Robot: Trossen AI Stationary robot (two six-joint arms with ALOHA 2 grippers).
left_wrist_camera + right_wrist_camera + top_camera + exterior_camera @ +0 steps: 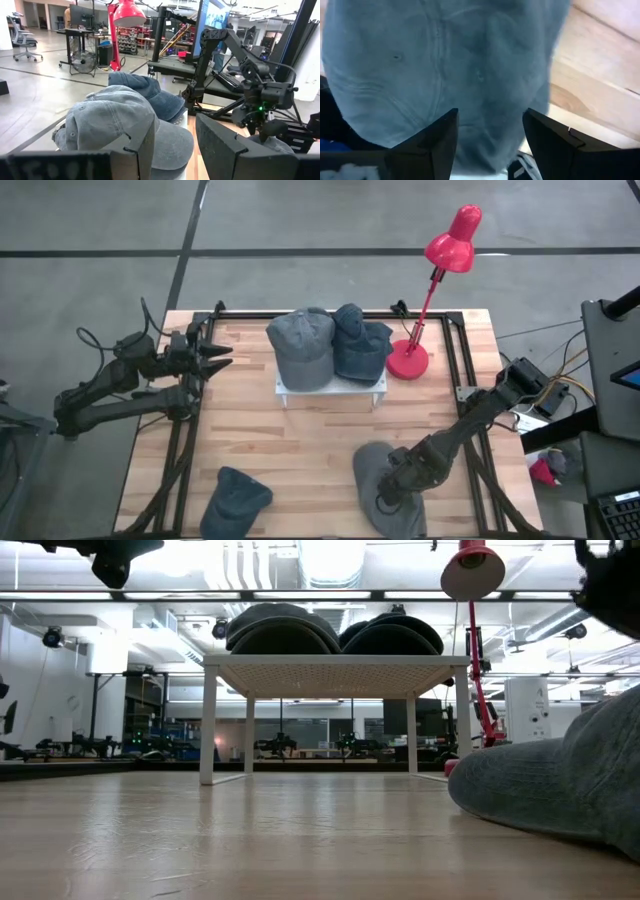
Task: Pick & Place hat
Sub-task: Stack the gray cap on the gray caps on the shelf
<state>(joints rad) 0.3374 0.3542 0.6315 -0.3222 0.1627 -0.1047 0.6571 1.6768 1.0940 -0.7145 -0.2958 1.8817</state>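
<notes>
Landmark: the white rack (330,388), standing toward the far middle of the wooden table (260,450).

Nearest, at the table's front edge to the right of the rack, lies a grey hat (385,485). The right gripper (392,490) is directly above it, fingers (432,145) spread on either side of the crown with fabric between them, not visibly clamped. Part of this hat overhangs the front edge.

Front left of the rack, a blue hat (235,498) also lies at the front edge. Between the two hats and the rack, bare wood is open.

On the rack sit a grey cap (302,345) and a dark blue cap (358,345), touching. Just right of the rack stands a red lamp (408,360).

Left of the rack, by the table's left edge, the left gripper (222,357) hangs with fingers apart, holding nothing.
</notes>
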